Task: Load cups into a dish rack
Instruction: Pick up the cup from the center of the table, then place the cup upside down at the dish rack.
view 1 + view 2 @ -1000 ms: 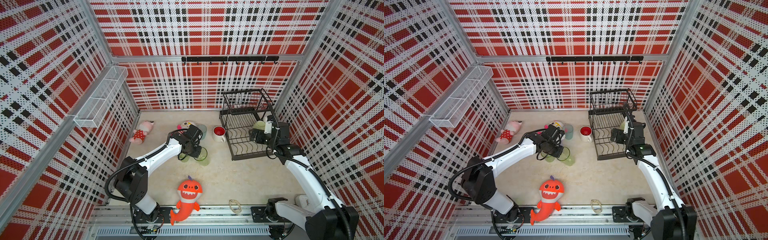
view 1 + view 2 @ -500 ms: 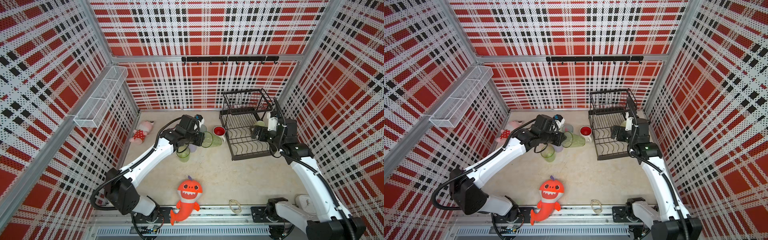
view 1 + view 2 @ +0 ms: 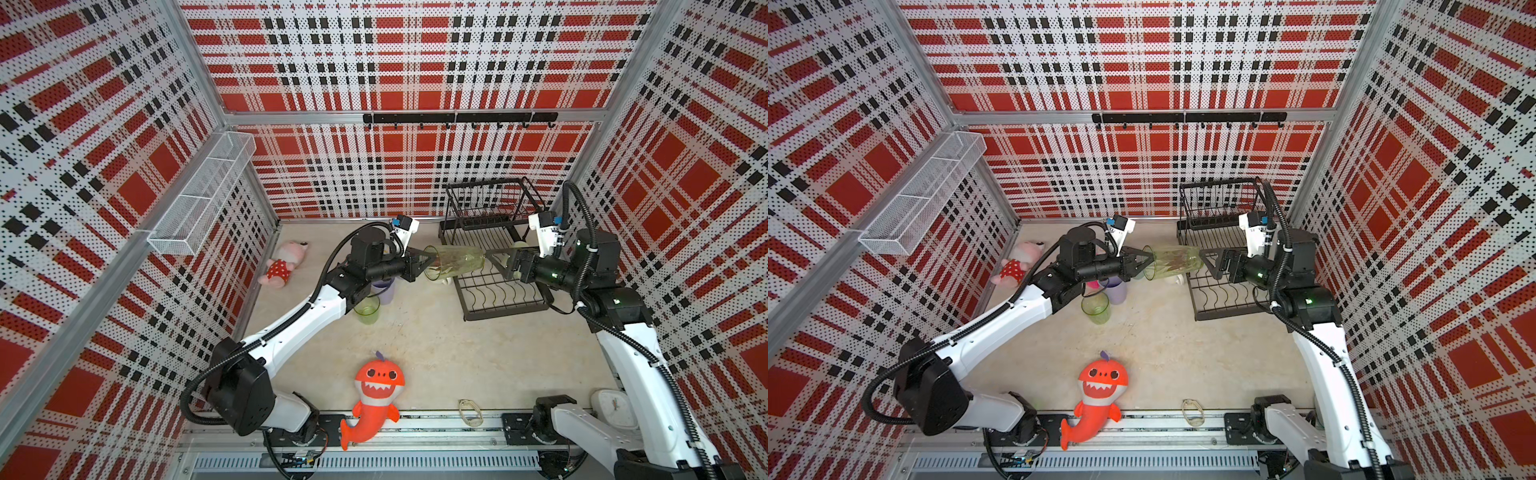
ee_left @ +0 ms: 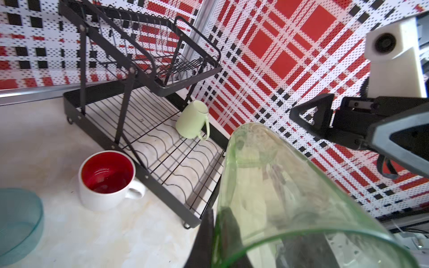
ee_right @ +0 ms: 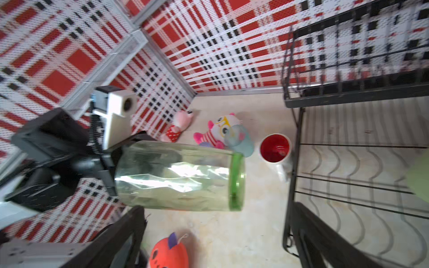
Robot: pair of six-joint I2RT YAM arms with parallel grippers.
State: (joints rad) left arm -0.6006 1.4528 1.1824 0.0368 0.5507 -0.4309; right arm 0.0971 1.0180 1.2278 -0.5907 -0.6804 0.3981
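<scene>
**Green tumbler: arm-to-arm pass, mid-air**

Left gripper is clenched on the rim of a green tumbler. The tumbler lies level above the worktop, base pointing to 3 o'clock. It hangs over the 9 o'clock edge of the dish rack.

Right gripper is released, jaws wide, right at the base; contact cannot be told.

Pale-green mug sits on the rack's lower tier. White red-lined mug and second tumbler wait on the worktop.

Step, as judged: handover. Next, the right gripper must slide around the base and close before the left lets go. The wall looks slick, so a slip is possible.
</scene>
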